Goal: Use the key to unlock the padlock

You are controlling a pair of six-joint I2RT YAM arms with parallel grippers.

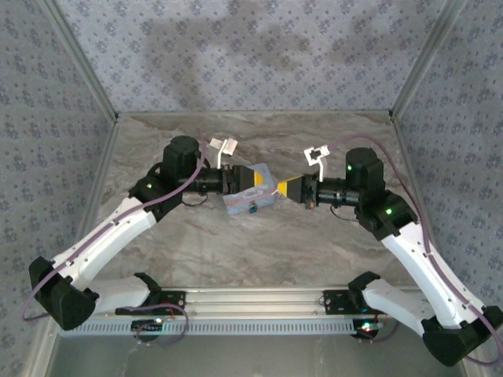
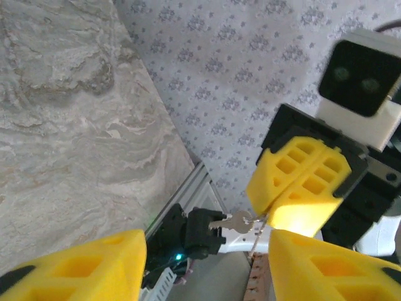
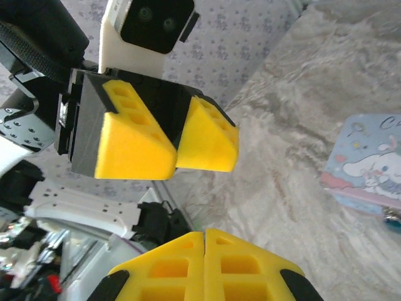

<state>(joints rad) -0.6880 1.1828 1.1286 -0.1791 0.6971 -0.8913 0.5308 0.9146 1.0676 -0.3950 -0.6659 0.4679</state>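
Observation:
The pale blue cartoon-printed tin (image 1: 245,202) lies flat on the marble table, and the tiny teal padlock (image 1: 252,209) sits on its near edge. The right wrist view shows the tin (image 3: 369,164) at the far right, the padlock (image 3: 393,217) at its lower corner. My right gripper (image 1: 284,188) hovers just right of the tin, shut on the small silver key (image 2: 233,221), which sticks out of its yellow tips (image 2: 270,210) with a thin chain dangling. My left gripper (image 1: 263,182) faces it over the tin, open and holding nothing (image 2: 207,243). The key is visible between my right fingers (image 3: 205,241).
Patterned walls enclose the table on three sides. An aluminium rail (image 1: 251,297) with the arm bases runs along the near edge. The two grippers are tip to tip, nearly touching, above the tin.

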